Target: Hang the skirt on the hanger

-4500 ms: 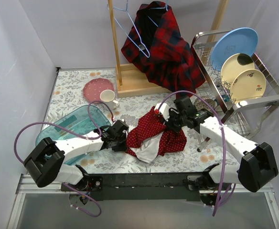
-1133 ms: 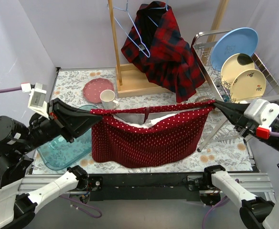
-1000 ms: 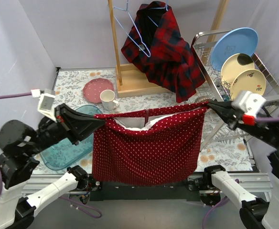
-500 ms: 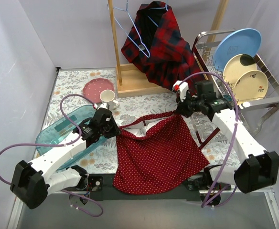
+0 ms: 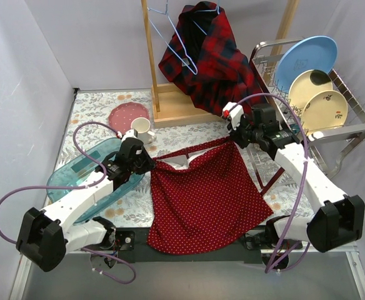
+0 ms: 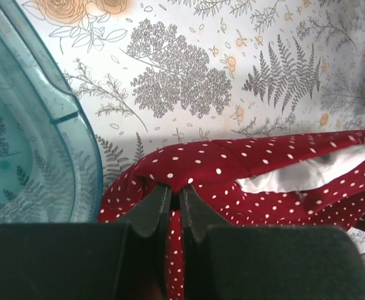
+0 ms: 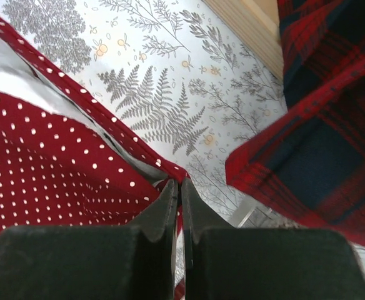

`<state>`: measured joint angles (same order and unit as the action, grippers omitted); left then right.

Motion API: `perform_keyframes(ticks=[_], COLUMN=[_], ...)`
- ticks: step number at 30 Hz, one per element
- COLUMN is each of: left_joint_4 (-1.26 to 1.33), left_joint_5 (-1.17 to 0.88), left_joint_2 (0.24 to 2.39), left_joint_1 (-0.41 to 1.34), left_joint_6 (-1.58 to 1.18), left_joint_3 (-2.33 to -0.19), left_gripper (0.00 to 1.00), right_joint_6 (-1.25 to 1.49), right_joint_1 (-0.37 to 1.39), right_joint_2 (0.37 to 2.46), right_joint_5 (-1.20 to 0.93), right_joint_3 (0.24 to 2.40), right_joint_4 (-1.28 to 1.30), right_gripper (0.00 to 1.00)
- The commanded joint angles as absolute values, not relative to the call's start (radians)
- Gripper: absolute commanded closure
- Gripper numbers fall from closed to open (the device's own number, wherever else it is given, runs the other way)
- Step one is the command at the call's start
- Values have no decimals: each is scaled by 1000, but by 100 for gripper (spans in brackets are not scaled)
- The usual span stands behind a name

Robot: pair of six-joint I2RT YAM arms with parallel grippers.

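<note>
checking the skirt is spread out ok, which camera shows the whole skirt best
The top external view: the whole skirt shows, spread from waistband to hem. The left wrist view shows only the waistband corner pinched in the left end effector; the right wrist view only the other corner in the right end effector.

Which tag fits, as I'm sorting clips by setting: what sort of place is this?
Likely a lab mock-up of a home: a floral-covered table boxed in by plain panels, a dish rack with plates, a wooden stand with a wire hanger.
</note>
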<state>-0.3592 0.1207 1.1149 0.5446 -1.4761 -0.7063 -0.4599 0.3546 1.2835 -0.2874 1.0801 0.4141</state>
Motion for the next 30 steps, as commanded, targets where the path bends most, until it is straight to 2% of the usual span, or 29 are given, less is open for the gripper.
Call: perform_keyframes(ticks=[1, 5, 9, 11, 12, 13, 14, 18, 19, 21, 22, 26, 30], left_joint_4=[-458, -587, -626, -635, -637, -635, -637, -710, -763, -817, -856, -850, -695], left_joint_5=[95, 17, -145, -225, -259, -329, -356, -374, -353, -266, -230, -120, -63], left_joint_2=[1040, 952, 865, 868, 874, 877, 880, 847, 835, 816, 804, 793, 775], left_joint_1=[537, 537, 537, 537, 537, 537, 537, 537, 537, 537, 537, 537, 537], left_joint_6=[-1462, -1494, -1502, -1490, -1480, -1474, -1465, -1422, -1410, -1388, -1379, -1290, -1194], left_joint_3=[-730, -678, -641, -634, -626, -621, -620, -670, -727, -797, -872, -981, -942], left_gripper=[100, 100, 100, 98, 94, 91, 76, 44, 39, 25, 24, 20, 16], right_joint_6=[-590, -690, -754, -771, -779, -790, -798, -810, -811, -810, -807, -770, -611], right_joint_1=[356, 354, 356, 356, 354, 356, 356, 354, 354, 356, 356, 367, 388], right_joint_2=[1183, 1121, 1071, 1055, 1040, 1032, 1025, 991, 989, 1002, 1009, 1077, 1193], right_joint_5=[-235, -248, -302, -314, -325, -328, -333, -398, -420, -493, -515, -607, -629], right_joint_3=[1068, 1000, 933, 907, 893, 891, 893, 957, 1003, 1051, 1102, 1242, 1416], right_joint_4=[504, 621, 721, 745, 756, 778, 788, 847, 859, 897, 905, 905, 754], right_gripper=[99, 99, 98, 94, 92, 85, 81, 51, 42, 40, 37, 37, 36])
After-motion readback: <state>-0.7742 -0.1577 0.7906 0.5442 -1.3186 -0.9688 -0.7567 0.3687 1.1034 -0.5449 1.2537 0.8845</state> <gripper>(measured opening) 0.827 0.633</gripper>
